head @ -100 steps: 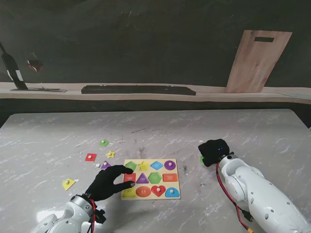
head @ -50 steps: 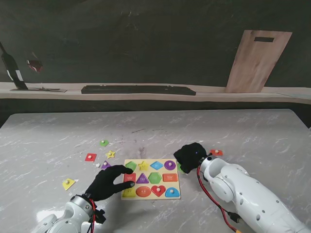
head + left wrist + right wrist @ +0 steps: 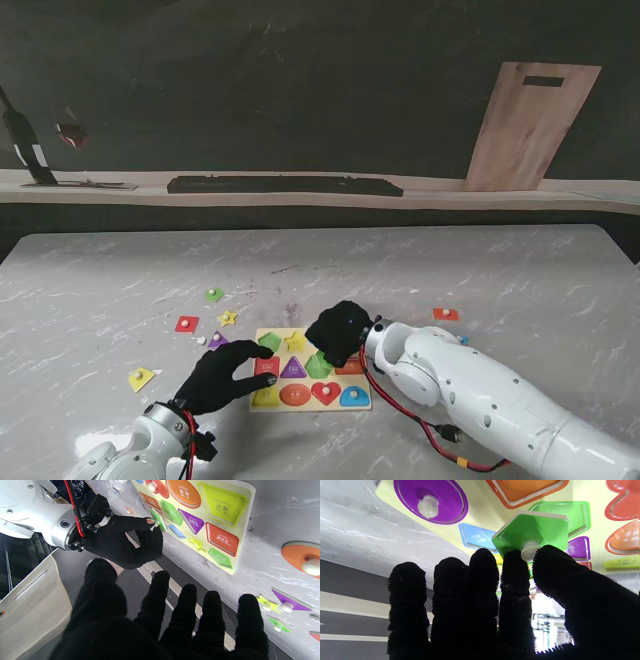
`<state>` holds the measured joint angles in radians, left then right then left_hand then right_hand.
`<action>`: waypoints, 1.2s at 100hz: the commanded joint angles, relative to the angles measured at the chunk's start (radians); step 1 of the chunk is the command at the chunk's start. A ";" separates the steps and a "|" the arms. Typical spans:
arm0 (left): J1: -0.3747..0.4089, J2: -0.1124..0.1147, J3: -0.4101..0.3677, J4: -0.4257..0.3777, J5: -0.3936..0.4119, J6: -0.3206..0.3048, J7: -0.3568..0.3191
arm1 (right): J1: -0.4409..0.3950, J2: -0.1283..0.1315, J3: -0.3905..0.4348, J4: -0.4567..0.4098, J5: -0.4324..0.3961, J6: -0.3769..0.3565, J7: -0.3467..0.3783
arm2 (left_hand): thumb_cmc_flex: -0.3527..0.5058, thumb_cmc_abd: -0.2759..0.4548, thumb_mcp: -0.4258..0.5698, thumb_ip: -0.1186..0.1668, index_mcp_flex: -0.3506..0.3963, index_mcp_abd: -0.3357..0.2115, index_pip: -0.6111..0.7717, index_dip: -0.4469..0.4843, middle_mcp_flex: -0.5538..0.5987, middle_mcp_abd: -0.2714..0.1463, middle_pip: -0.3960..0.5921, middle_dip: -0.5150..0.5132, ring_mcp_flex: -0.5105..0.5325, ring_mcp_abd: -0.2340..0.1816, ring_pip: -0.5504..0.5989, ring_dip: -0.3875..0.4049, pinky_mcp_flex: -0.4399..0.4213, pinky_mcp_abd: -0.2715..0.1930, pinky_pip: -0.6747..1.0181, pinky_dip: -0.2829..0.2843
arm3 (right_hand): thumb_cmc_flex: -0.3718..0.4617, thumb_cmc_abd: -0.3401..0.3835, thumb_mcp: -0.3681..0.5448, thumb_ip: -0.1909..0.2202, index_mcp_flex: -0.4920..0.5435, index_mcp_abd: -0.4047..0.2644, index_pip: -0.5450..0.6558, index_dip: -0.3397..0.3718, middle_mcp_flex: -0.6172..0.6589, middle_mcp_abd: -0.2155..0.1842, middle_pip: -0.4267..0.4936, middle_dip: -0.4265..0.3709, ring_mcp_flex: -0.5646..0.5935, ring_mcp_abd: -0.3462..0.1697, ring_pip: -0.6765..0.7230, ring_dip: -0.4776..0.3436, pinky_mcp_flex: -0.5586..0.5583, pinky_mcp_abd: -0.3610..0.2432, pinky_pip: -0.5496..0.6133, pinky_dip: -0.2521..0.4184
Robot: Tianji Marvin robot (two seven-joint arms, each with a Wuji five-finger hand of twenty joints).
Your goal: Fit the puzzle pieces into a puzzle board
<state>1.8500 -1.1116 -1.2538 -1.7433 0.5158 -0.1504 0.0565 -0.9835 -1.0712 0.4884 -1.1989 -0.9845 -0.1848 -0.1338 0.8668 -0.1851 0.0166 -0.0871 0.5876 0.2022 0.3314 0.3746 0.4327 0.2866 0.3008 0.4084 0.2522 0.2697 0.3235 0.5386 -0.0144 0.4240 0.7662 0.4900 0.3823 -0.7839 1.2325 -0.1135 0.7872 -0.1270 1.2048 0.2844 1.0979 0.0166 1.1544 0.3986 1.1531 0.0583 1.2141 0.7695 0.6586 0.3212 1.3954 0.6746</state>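
The puzzle board (image 3: 308, 408) lies on the table in front of me, most of its slots bare. My right hand (image 3: 338, 332) hovers over its middle. Its thumb and forefinger pinch the white knob of a green hexagon piece (image 3: 532, 533), tilted just over the green hexagon slot (image 3: 581, 512). The left wrist view shows the same hand (image 3: 125, 540) and piece (image 3: 158, 521) at the board (image 3: 250, 491). My left hand (image 3: 225, 375) rests open at the board's left edge, fingers spread, holding nothing. A purple circle (image 3: 430, 501) sits in the board (image 3: 485, 512).
Loose pieces lie left of the board: a green one (image 3: 214, 294), a red square (image 3: 187, 323), a yellow star (image 3: 228, 318), a purple triangle (image 3: 217, 340), a yellow piece (image 3: 142, 378). A red piece (image 3: 445, 314) lies to the right. A wooden plank (image 3: 530, 125) leans at the back.
My right hand has swept left from the table beside the board to over the board's middle, carrying the green hexagon. The red piece on the right is now uncovered. The left hand stayed put.
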 commanded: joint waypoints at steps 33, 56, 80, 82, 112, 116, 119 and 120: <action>0.019 -0.003 -0.009 -0.012 0.009 -0.005 0.013 | 0.083 -0.047 -0.115 0.085 0.035 -0.004 -0.032 | 0.005 0.028 -0.040 0.037 0.016 -0.021 -0.011 -0.008 -0.005 -0.002 -0.013 -0.012 -0.035 -0.036 -0.020 -0.011 -0.016 -0.061 -0.005 0.015 | 0.024 0.004 0.064 0.066 0.049 -0.037 0.039 0.012 0.035 0.041 0.033 0.000 0.045 -0.004 0.037 0.008 0.009 0.032 0.046 0.024; 0.017 -0.002 -0.008 -0.011 0.007 -0.006 0.011 | 0.104 -0.056 -0.158 0.110 0.040 -0.002 -0.043 | 0.005 0.027 -0.041 0.037 0.017 -0.020 -0.011 -0.008 -0.005 -0.001 -0.013 -0.012 -0.035 -0.035 -0.020 -0.011 -0.017 -0.061 -0.006 0.015 | 0.024 0.005 0.063 0.066 0.047 -0.037 0.039 0.011 0.034 0.040 0.033 0.001 0.044 -0.005 0.036 0.008 0.008 0.028 0.045 0.023; 0.014 -0.002 -0.006 -0.009 0.003 -0.003 0.006 | 0.116 -0.059 -0.194 0.130 0.036 -0.012 -0.059 | 0.004 0.027 -0.041 0.037 0.017 -0.021 -0.010 -0.008 -0.006 -0.003 -0.012 -0.012 -0.035 -0.038 -0.019 -0.011 -0.017 -0.062 -0.005 0.015 | 0.020 0.010 0.060 0.065 0.042 -0.044 0.039 0.011 0.031 0.035 0.033 0.001 0.041 -0.009 0.035 0.008 0.008 0.027 0.044 0.023; 0.014 -0.002 -0.006 -0.009 0.003 -0.003 0.006 | 0.117 -0.060 -0.196 0.131 0.036 -0.012 -0.061 | 0.004 0.027 -0.041 0.037 0.017 -0.020 -0.010 -0.008 -0.005 -0.003 -0.012 -0.011 -0.035 -0.037 -0.019 -0.011 -0.017 -0.062 -0.005 0.015 | 0.020 0.011 0.060 0.066 0.042 -0.045 0.040 0.011 0.031 0.035 0.033 0.001 0.040 -0.009 0.034 0.008 0.008 0.027 0.044 0.023; 0.013 -0.002 -0.005 -0.008 0.005 -0.003 0.008 | 0.106 -0.059 -0.195 0.123 0.042 -0.016 -0.053 | 0.004 0.027 -0.041 0.037 0.016 -0.021 -0.009 -0.008 -0.004 -0.003 -0.012 -0.012 -0.034 -0.037 -0.019 -0.011 -0.016 -0.061 -0.004 0.015 | 0.022 0.007 0.060 0.068 0.045 -0.041 0.042 0.010 0.033 0.036 0.034 0.002 0.043 -0.009 0.036 0.009 0.008 0.026 0.044 0.023; 0.013 -0.002 -0.005 -0.008 0.005 -0.003 0.008 | 0.104 -0.059 -0.194 0.120 0.044 -0.016 -0.051 | 0.004 0.027 -0.041 0.037 0.017 -0.021 -0.008 -0.007 -0.004 -0.002 -0.012 -0.011 -0.034 -0.037 -0.019 -0.011 -0.016 -0.061 -0.004 0.016 | 0.022 0.007 0.060 0.067 0.046 -0.041 0.043 0.010 0.034 0.037 0.034 0.002 0.044 -0.008 0.036 0.009 0.009 0.026 0.044 0.023; 0.013 -0.002 -0.005 -0.008 0.005 -0.003 0.008 | 0.102 -0.059 -0.192 0.118 0.044 -0.015 -0.050 | 0.004 0.027 -0.041 0.037 0.017 -0.021 -0.008 -0.008 -0.004 -0.002 -0.012 -0.011 -0.034 -0.037 -0.019 -0.011 -0.017 -0.061 -0.004 0.015 | 0.022 0.006 0.061 0.068 0.047 -0.040 0.043 0.009 0.035 0.037 0.034 0.002 0.044 -0.008 0.036 0.009 0.010 0.026 0.044 0.023; 0.013 -0.002 -0.005 -0.008 0.005 -0.003 0.008 | 0.101 -0.059 -0.192 0.118 0.045 -0.015 -0.050 | 0.004 0.027 -0.040 0.037 0.017 -0.022 -0.008 -0.008 -0.005 -0.002 -0.012 -0.012 -0.034 -0.037 -0.019 -0.011 -0.017 -0.060 -0.004 0.015 | 0.022 0.006 0.061 0.067 0.047 -0.040 0.043 0.009 0.035 0.037 0.034 0.002 0.044 -0.008 0.036 0.009 0.010 0.026 0.045 0.023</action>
<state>1.8614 -1.1125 -1.2610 -1.7488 0.5231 -0.1535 0.0666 -0.8675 -1.1277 0.3011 -1.0744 -0.9367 -0.1950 -0.1913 0.8668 -0.1851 0.0166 -0.0871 0.5876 0.2022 0.3314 0.3746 0.4327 0.2866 0.3008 0.4082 0.2521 0.2697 0.3235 0.5386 -0.0145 0.4241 0.7662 0.4900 0.3825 -0.7825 1.2348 -0.0981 0.7872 -0.1228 1.2178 0.3009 1.0979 0.0168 1.1544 0.3978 1.1531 0.0584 1.2143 0.7695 0.6588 0.3212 1.3956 0.6751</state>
